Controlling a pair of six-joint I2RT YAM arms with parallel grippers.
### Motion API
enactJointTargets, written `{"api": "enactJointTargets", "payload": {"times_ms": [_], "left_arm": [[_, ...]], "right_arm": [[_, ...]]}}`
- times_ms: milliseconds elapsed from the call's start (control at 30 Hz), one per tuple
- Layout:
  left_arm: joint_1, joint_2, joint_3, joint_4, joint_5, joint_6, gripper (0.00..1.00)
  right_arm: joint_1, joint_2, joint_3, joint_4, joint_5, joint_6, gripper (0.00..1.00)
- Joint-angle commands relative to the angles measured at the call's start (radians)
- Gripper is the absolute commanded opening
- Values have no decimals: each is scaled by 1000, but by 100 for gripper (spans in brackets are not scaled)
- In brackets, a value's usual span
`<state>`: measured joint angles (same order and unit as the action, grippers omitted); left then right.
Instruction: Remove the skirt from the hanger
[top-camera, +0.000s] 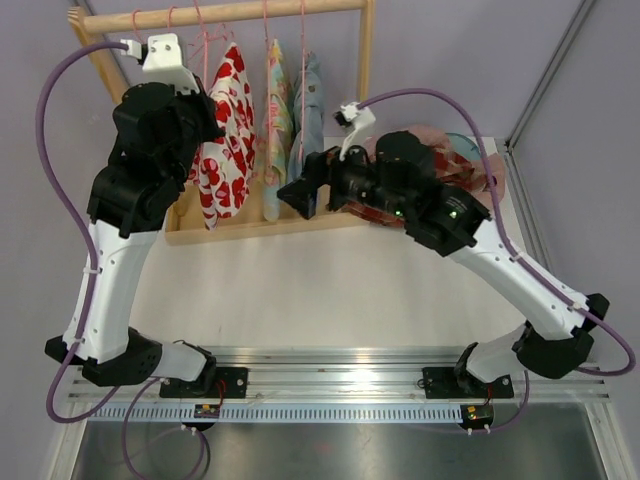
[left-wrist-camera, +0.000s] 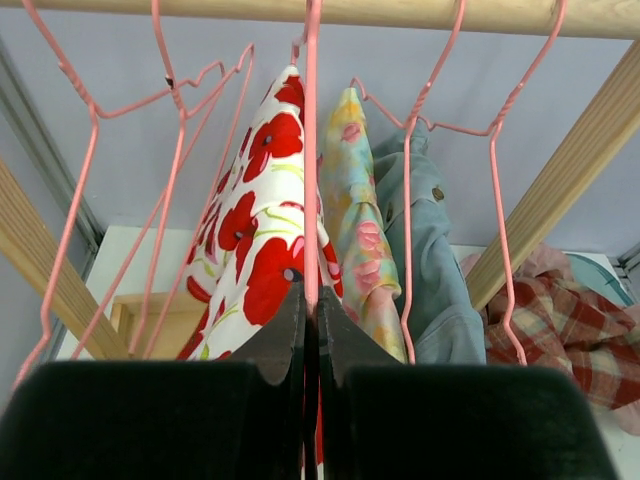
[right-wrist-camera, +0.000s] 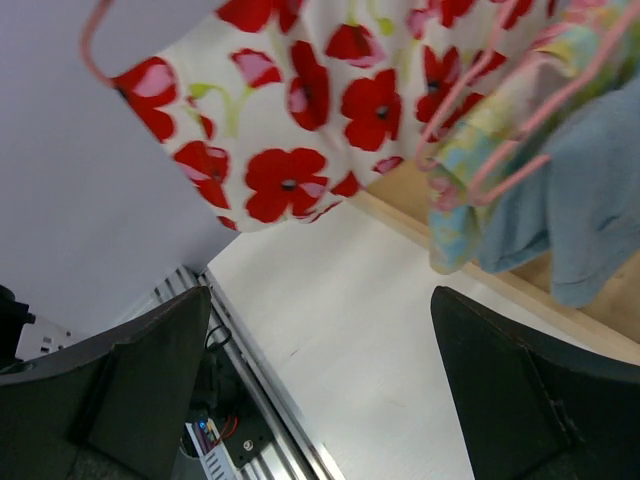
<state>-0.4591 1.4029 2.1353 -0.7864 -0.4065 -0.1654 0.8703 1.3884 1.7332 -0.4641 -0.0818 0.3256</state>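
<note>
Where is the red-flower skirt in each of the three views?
Top external: the red-flower skirt hangs upper left of centre.
Left wrist: the skirt fills the centre.
Right wrist: the skirt spans the top.
Shared landmark: the blue garment on the same rack.

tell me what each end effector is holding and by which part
The left end effector is shut on a pink hanger, pinching a straight run of its wire. The right end effector is open and holds nothing.
</note>
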Motion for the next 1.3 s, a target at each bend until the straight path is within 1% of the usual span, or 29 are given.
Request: {"api": "enactJointTargets", "payload": {"times_ms": [0,33,67,100,133,233,367,533,633,667,700,733,767,800,900,1000,1033,1100,1133,1200,1233,1267], "left_arm": [[-13,-47,-110,121,-5,-43,0],[-19,-77,-139,133,-2,-49,0],[-21,-84,-171,147,-2,-58,0],[-23,-91,-184,147,-3,-63,0],[-24,-99,-189,145,0,-71,0],[-32,-110,-193,138,6,-82,0],[-35,-136,-196,136,6,-91,0],[-36,-153,-195,127,11,-92,0],[-36,-163,-202,130,15,-95,0],[-36,-165,-201,130,14,-95,0],[-36,-166,-204,130,15,-94,0],[-36,-166,-203,131,15,-95,0],[-36,-168,-206,130,14,-94,0],[-36,-173,-206,133,15,-94,0],[-36,-182,-215,141,9,-91,0],[-36,-183,-195,141,-9,-72,0],[-36,-179,-181,127,-14,-62,0],[-36,-176,-146,113,-23,-51,0],[-36,-176,-138,104,-28,-39,0],[-36,-180,-130,99,-41,-29,0],[-36,-183,-132,102,-46,-20,0],[-36,-191,-135,105,-51,-17,0]], "right_arm": [[96,96,139,-21,77,-62,100],[119,156,175,-42,76,-69,99],[157,184,239,-51,105,-79,99],[177,237,267,-67,119,-91,99],[190,262,317,-73,125,-95,100],[231,340,382,-80,152,-112,100],[251,397,408,-91,211,-128,99],[253,412,359,-64,263,-134,98],[254,413,332,-44,267,-135,69],[253,414,327,-39,264,-131,56],[253,414,322,-33,264,-129,40],[254,413,309,-30,264,-126,29],[254,414,301,-25,260,-123,21],[254,409,293,-18,261,-123,0],[253,388,229,17,272,-112,0],[253,330,56,99,275,-77,0],[254,314,-66,122,277,-65,0],[253,275,-196,184,287,-16,0],[253,264,-315,202,289,4,0],[254,227,-426,255,281,67,0],[254,216,-522,272,277,90,0],[253,202,-561,281,274,124,0]]}}
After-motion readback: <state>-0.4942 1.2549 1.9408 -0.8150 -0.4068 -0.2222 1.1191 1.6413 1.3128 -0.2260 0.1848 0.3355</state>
